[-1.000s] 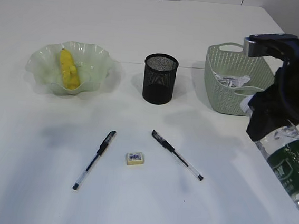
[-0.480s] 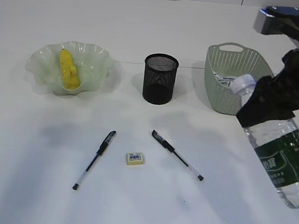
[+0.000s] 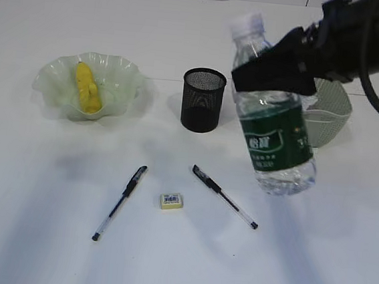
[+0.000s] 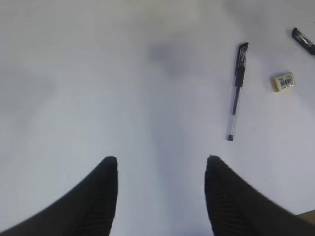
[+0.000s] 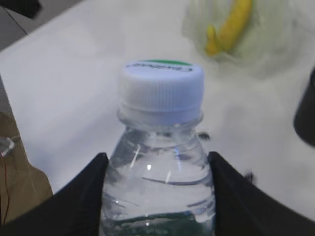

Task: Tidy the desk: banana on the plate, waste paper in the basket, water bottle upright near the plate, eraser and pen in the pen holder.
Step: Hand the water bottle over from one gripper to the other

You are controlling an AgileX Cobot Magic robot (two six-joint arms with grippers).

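My right gripper [image 3: 273, 75] is shut on a clear water bottle [image 3: 274, 130] with a green label and white cap, held nearly upright in the air right of the black mesh pen holder [image 3: 202, 99]. The right wrist view shows the bottle [image 5: 158, 162] between the jaws [image 5: 157, 167]. A yellow banana [image 3: 87, 86] lies on the pale green plate [image 3: 125, 75]. Two pens [image 3: 120, 202] [image 3: 224, 196] and an eraser [image 3: 171, 201] lie on the table. My left gripper [image 4: 161, 162] is open and empty above bare table; it sees a pen [image 4: 236, 91] and the eraser [image 4: 283, 81].
A pale green woven basket [image 3: 330, 112] stands at the right behind the bottle and my arm; its contents are hidden. The white table stretches bare at the front and far back.
My right gripper has carried the bottle up and left from the table's right edge toward the middle, turning it from slanted to nearly upright with the cap on top.
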